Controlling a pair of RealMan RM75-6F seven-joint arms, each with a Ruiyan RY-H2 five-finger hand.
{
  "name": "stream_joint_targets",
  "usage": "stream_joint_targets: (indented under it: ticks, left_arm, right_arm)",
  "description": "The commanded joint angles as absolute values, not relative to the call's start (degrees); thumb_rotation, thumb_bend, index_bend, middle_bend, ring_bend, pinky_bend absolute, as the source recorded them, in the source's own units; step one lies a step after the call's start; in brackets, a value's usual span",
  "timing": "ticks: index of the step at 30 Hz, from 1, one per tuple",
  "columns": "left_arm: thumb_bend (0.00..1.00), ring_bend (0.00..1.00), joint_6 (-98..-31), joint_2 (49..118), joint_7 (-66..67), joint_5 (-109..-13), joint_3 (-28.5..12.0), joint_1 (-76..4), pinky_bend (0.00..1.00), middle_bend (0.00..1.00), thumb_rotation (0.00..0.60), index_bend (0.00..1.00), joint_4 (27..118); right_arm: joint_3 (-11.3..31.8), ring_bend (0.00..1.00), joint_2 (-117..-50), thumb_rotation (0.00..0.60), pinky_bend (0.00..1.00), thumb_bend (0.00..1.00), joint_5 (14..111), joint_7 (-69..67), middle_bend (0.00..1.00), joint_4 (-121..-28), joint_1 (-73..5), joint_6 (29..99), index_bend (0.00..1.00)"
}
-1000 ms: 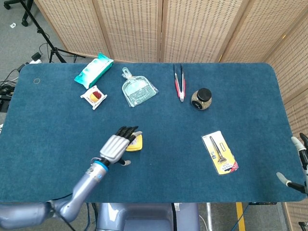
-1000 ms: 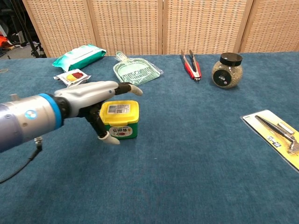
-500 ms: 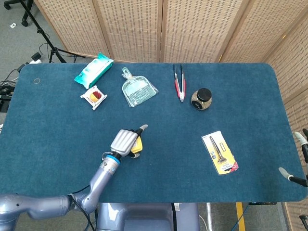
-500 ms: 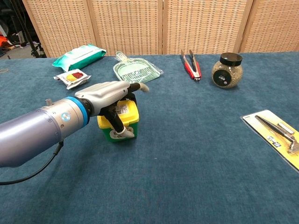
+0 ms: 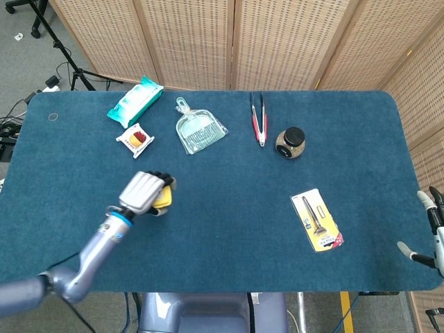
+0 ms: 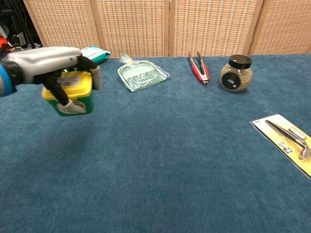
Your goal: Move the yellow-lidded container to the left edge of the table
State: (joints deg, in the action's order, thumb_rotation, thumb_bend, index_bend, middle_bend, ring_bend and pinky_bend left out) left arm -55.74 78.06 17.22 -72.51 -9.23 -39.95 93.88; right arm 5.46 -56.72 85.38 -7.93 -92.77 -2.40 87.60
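Left hand (image 6: 46, 65) fingers clamped on yellow-lidded container (image 6: 70, 94), lid on, right hand (image 5: 431, 232) fingers apart

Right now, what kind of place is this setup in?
Probably a lab or studio set up for recording: folding woven screens wall off the blue-covered table, and a stand's legs with loose cables sit on the grey floor behind.

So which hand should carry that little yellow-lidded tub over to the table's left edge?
The left hand. It already grips the yellow-lidded green container, lifted clear of the blue table on its left half. The right hand hangs off the far right edge, holding nothing.
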Motion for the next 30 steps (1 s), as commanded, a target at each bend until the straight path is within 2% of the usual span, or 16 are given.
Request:
stream_joint_targets:
  ticks: [1,7,14,19,22,23,25,27,29,30]
  left_arm:
    - [0.14,0.48,-59.5,68.3,1.6,-87.3,-1.5,-34.2,0.53,0.49,0.600,0.47,91.1]
    - [0.13,0.48,-63.2,67.9,-10.9,-92.1,3.0,-30.8,0.53,0.49,0.600,0.47,78.5]
    - [0.13,0.48,-64.0,75.2,-20.1,-95.6,6.1,-29.7,0.53,0.49,0.600,0.47,61.3]
    - [0.12,0.48,-65.5,78.1,-24.0,-98.1,7.8,-29.6,0.53,0.49,0.600,0.48,54.6]
    - [0.07,0.46,-66.0,79.2,-25.2,-98.6,8.2,-29.5,0.53,0.43,0.600,0.47,52.2]
    - [0.04,0.42,-65.9,79.6,-25.4,-98.7,8.4,-29.5,0.52,0.37,0.600,0.44,51.5]
    - [0.01,0.26,-65.0,79.9,-25.9,-98.5,8.8,-29.6,0.41,0.19,0.600,0.29,50.9]
    - [0.00,0.04,-63.1,79.2,-27.1,-97.8,9.1,-29.8,0.14,0.02,0.600,0.06,51.9]
    - [0.00,0.00,-63.0,77.7,-29.2,-97.4,9.2,-29.9,0.02,0.00,0.600,0.00,54.0]
    - [0.00,0.00,-63.6,76.7,-30.2,-97.4,9.2,-29.9,0.00,0.00,0.600,0.00,55.0]
  right_arm:
    - [5.1,0.00,-57.3,0.600,0.00,0.00,86.0,-6.4,0.00,-93.1,-2.5,87.7,0.05]
    - [5.0,0.00,-57.8,0.600,0.00,0.00,86.0,-4.8,0.00,-93.5,-2.6,87.7,0.05]
    - [5.2,0.00,-59.2,0.600,0.00,0.00,85.6,-0.5,0.00,-93.7,-2.8,87.8,0.05]
    - [5.2,0.00,-60.0,0.600,0.00,0.00,85.2,1.5,0.00,-93.8,-2.8,87.5,0.05]
    - [5.2,0.00,-60.2,0.600,0.00,0.00,85.1,1.9,0.00,-93.9,-2.9,87.3,0.05]
    - [5.2,0.00,-60.3,0.600,0.00,0.00,85.0,2.0,0.00,-93.9,-3.0,87.2,0.05]
    - [5.2,0.00,-60.3,0.600,0.00,0.00,84.9,2.0,0.00,-93.9,-2.9,87.3,0.05]
    - [5.3,0.00,-60.2,0.600,0.00,0.00,84.8,2.0,0.00,-94.0,-2.9,87.3,0.05]
    - [5.3,0.00,-60.2,0.600,0.00,0.00,84.8,1.9,0.00,-94.1,-2.8,87.4,0.05]
    - [5.3,0.00,-60.2,0.600,0.00,0.00,84.8,1.9,0.00,-94.1,-2.8,87.4,0.05]
